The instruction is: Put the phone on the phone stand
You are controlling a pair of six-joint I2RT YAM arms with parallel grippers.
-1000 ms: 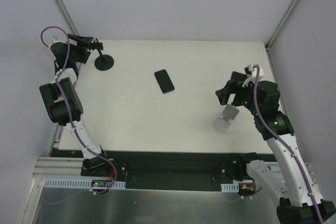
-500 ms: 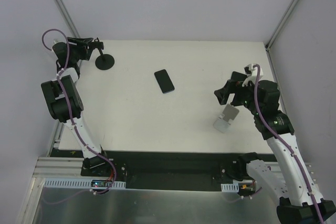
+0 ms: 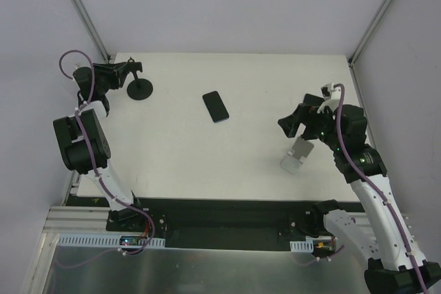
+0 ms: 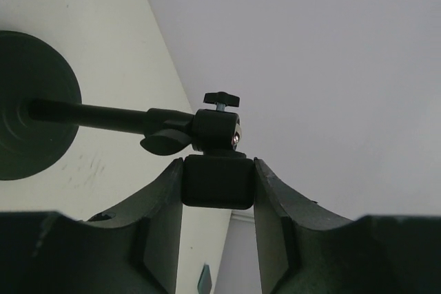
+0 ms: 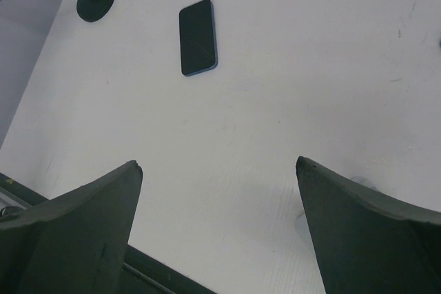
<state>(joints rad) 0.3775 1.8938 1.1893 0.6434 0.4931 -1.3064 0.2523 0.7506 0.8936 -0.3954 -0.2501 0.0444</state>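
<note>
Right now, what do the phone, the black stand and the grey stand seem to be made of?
The phone: glossy dark glass face, judging by its sheen. The black stand: matte black, likely painted metal rod and disc base with plastic knobs; hard to confirm. The grey stand: pale silvery sheet, probably brushed aluminium, possibly plastic.

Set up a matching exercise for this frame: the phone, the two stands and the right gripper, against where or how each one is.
Things:
1. phone
2. black round-base stand
3. silver stand
4. right gripper

States:
A. clamped at its head by the left gripper
B. open, holding nothing
C. lying flat on the table, near its middle
D. standing on the table just below the right wrist

Pairs: 1-C, 2-A, 3-D, 4-B
</note>
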